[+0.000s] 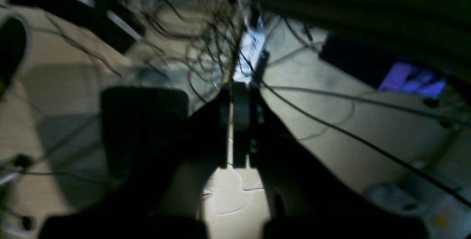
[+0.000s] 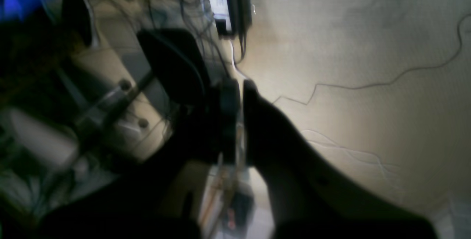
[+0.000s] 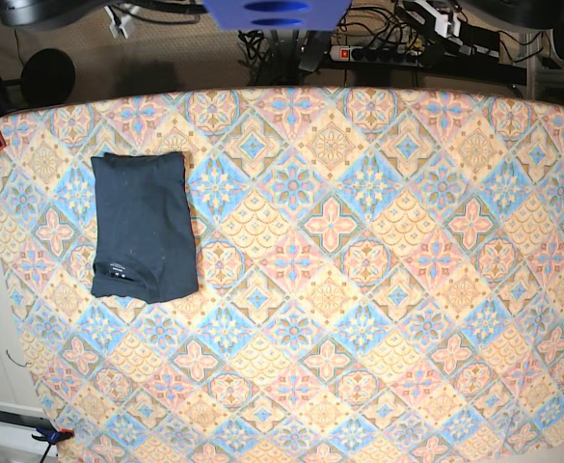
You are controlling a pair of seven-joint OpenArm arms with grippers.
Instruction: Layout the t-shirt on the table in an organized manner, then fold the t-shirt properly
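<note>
One t-shirt (image 3: pixel 144 226), dark navy, folded into a compact rectangle, lies flat on the surface (image 3: pixel 359 289) near its left edge in the base view, a small pale label showing near one short end. Two grippers, seen in their blurred wrist views over a pale floor strewn with cables: left gripper (image 1: pixel 241 99) with jaws closed together on nothing, right gripper (image 2: pixel 237 88) with jaws nearly touching, nothing between them.

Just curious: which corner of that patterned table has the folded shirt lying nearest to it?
The table's far-left corner in the base view; the folded t-shirt lies there.
</note>
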